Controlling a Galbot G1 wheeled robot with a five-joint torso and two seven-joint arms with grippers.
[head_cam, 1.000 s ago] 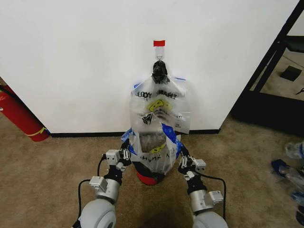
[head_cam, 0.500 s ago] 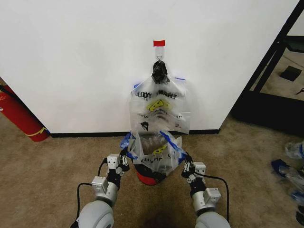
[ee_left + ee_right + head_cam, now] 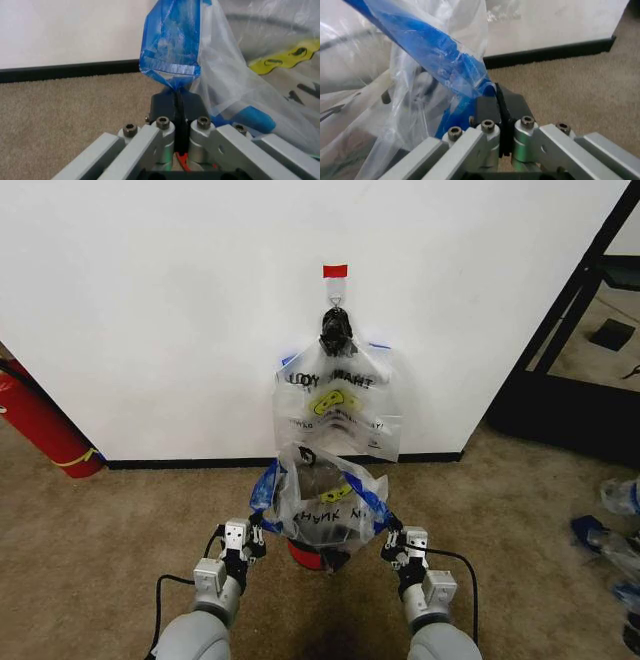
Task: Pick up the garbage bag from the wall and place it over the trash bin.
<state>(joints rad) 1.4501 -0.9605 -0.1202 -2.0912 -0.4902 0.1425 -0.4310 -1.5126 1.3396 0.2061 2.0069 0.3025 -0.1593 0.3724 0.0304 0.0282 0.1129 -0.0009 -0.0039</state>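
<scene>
The garbage bag (image 3: 322,502), clear with a yellow smiley and blue handles, hangs stretched open between my two grippers just in front of the wall (image 3: 160,310). My left gripper (image 3: 257,527) is shut on its left blue handle (image 3: 171,45); in the left wrist view the gripper (image 3: 176,98) pinches that strip. My right gripper (image 3: 389,532) is shut on the other blue handle (image 3: 437,62), pinched flat in the right wrist view at the gripper (image 3: 498,100). The trash bin (image 3: 306,555) stands under the bag, its red base showing below the plastic and its top covered by it.
A bunch of matching bags (image 3: 338,408) hangs from a black knot (image 3: 335,331) under a red tape strip (image 3: 335,271). A red fire extinguisher (image 3: 42,428) leans at the left. A black frame (image 3: 575,320) and loose items (image 3: 612,542) are on the right.
Both grippers have drawn back toward me and lower, still holding the handles. The bag's mouth has spread wider and come down over the bin.
</scene>
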